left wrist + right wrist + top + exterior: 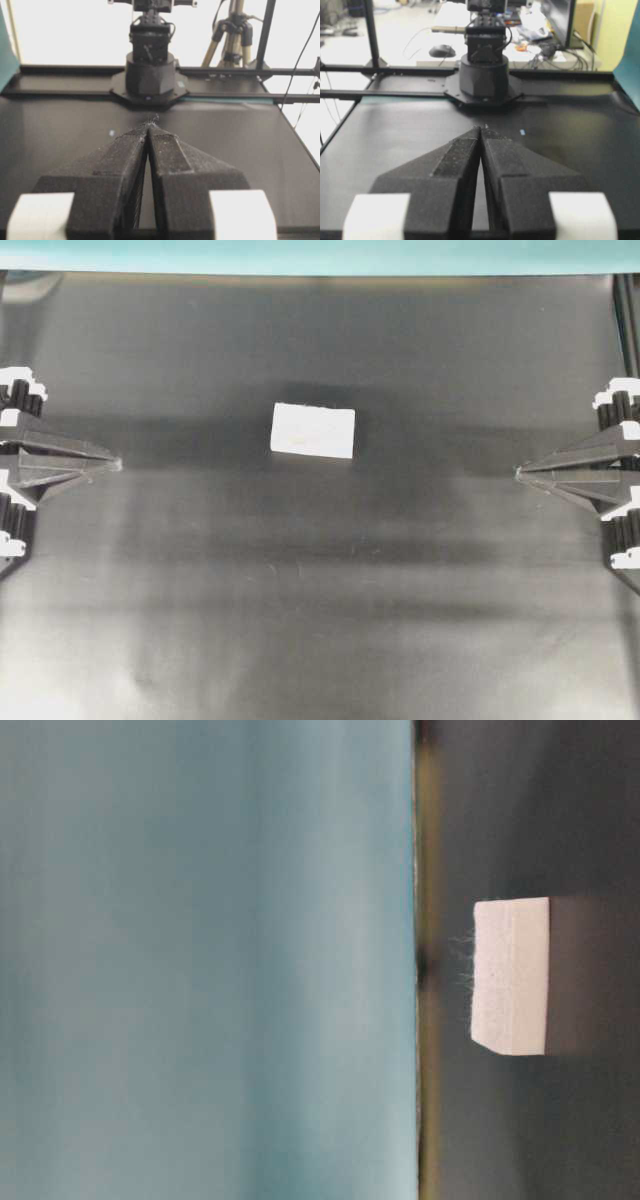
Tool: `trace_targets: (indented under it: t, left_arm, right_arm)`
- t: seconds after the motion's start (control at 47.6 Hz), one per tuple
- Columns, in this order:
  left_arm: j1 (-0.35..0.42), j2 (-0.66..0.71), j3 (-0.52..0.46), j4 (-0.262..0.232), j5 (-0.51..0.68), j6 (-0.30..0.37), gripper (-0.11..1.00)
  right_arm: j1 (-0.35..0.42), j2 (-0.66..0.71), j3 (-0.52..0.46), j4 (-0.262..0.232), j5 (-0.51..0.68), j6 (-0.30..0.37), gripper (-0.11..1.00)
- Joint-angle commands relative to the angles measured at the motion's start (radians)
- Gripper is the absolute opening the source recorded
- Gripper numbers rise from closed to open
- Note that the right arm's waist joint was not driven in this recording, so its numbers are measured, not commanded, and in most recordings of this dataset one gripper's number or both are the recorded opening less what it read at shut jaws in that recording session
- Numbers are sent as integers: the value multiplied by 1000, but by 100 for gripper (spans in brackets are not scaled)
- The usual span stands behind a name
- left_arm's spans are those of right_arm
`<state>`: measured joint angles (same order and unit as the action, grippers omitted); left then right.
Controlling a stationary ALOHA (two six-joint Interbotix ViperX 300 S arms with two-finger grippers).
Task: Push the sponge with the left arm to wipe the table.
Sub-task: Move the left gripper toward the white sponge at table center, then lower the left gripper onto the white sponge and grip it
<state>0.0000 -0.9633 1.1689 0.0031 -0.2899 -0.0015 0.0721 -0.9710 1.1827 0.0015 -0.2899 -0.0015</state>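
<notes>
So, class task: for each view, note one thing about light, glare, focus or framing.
Overhead: broad grey sheen bands across the black table. Table-level: picture lies sideways, the sponge is sharp and the teal backdrop is smooth. Left wrist: background blown out white behind the left gripper. Right wrist: evenly lit room, right gripper crisp.

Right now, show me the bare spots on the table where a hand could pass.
The table is bare along its whole near half, below the sponge. Open lanes also lie between the sponge and the left gripper, and between it and the right gripper. The strip toward the teal border is free too. Nowhere is crowded.
</notes>
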Motion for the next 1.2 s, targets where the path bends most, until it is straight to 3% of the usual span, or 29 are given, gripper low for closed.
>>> trace_targets:
  t: [0.0,0.21,0.567,0.672,0.819,0.924,1.176]
  left_arm:
    - [-40,55,-32,38,-6,-55,5]
    - [8,207,-86,38,-25,-166,1]
    - [140,601,-224,38,-192,-189,3]
    - [172,735,-301,40,-192,-227,18]
    - [209,881,-433,40,-83,-290,62]
    - [230,979,-525,40,8,-295,86]
    - [285,1154,-634,38,32,-313,85]
  right_arm:
    - [0,15,3,2,-3,0,3]
    - [0,14,52,0,6,9,-1]
    - [0,14,72,2,6,9,-1]
    - [0,11,74,0,6,9,-1]
    - [0,11,75,2,6,5,-1]
    - [0,11,83,2,8,5,-1]
    - [0,8,92,2,6,3,-1]
